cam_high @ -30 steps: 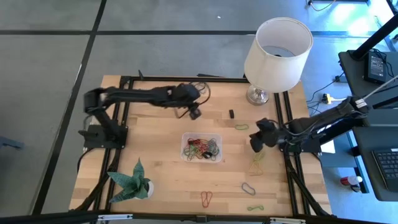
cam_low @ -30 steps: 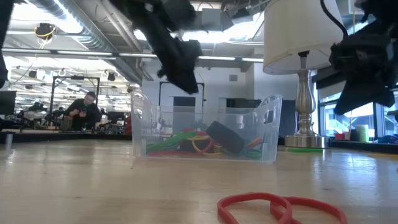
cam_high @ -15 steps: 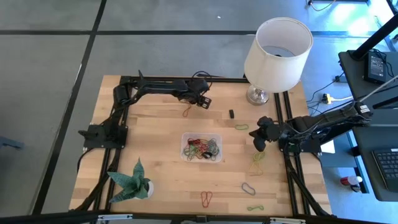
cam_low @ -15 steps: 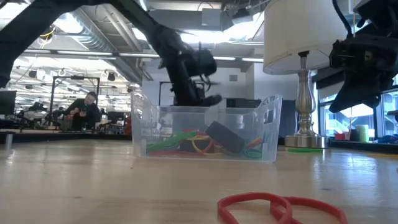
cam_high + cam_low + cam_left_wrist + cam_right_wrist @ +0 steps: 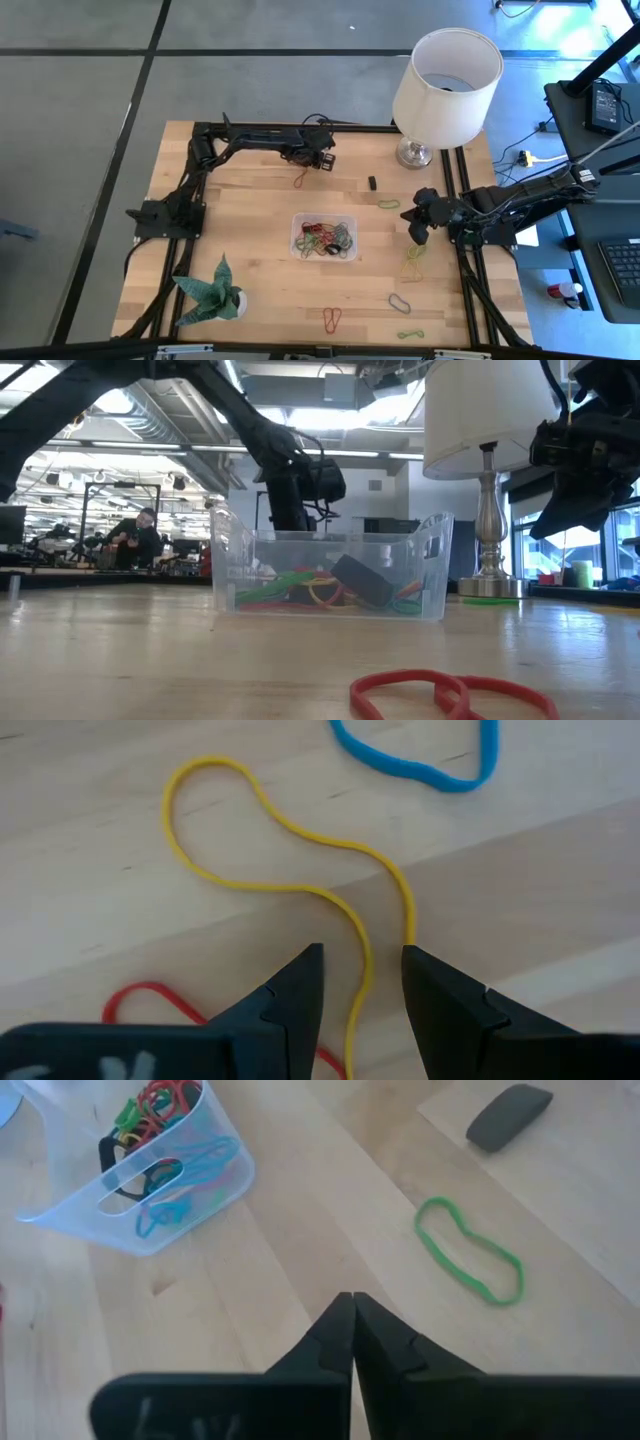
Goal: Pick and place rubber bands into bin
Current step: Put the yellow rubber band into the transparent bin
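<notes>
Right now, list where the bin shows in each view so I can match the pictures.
High: bin at table centre, between the two arms.
Low: bin mid-picture, lamp to its right.
Left wrist: not in it; only loose bands on wood.
Right wrist: bin at upper left, beyond the shut right gripper.
Shared landmark: the coloured bands piled inside it.

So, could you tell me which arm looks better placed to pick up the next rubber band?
Probably the left. Its gripper hangs over the far side of the table with jaws open around a yellow band. The right gripper is shut, with the green band lying ahead of it.
</notes>
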You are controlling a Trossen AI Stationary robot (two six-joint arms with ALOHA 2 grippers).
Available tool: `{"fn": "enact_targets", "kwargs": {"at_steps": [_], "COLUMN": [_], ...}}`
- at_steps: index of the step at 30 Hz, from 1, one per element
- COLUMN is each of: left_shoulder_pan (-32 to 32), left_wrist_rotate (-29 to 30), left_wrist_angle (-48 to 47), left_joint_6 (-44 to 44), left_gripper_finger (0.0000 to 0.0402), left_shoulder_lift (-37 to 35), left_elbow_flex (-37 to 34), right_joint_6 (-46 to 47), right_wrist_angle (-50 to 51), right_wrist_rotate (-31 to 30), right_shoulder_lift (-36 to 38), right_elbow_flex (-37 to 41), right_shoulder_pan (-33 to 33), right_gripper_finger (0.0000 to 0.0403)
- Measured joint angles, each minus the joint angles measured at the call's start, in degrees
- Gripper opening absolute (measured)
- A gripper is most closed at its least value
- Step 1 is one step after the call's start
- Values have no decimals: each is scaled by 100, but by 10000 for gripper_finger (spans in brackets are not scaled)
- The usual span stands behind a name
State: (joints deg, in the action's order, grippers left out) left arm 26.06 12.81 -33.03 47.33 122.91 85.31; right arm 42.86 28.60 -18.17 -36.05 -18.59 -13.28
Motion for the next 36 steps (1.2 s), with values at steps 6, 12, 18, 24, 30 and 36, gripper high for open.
{"fn": "enact_targets", "kwargs": {"at_steps": [6,12,18,24,30,36], "left_shoulder_pan": [-75,-135,-146,-153,-176,-200], "left_wrist_rotate": [-107,-115,-223,-241,-239,-422], "left_wrist_angle": [201,415,451,333,249,-121], "left_joint_6": [4,-2,-53,-223,-485,-632], "left_gripper_finger": [132,132,129,78,8,3], "left_shoulder_lift": [94,109,116,116,116,-111], "left_elbow_flex": [-12,-16,-16,-12,-16,-37], "right_joint_6": [-17,-8,-8,-9,-96,-96], "right_wrist_angle": [-2,-2,-2,-2,-2,-7], "right_wrist_rotate": [-7,-11,-11,-11,-12,-12], "right_shoulder_lift": [0,-2,-2,-2,-2,-4], "right_elbow_flex": [0,0,0,0,0,0], "right_shoulder_pan": [0,0,0,0,0,0], "right_gripper_finger": [13,13,13,13,13,13]}}
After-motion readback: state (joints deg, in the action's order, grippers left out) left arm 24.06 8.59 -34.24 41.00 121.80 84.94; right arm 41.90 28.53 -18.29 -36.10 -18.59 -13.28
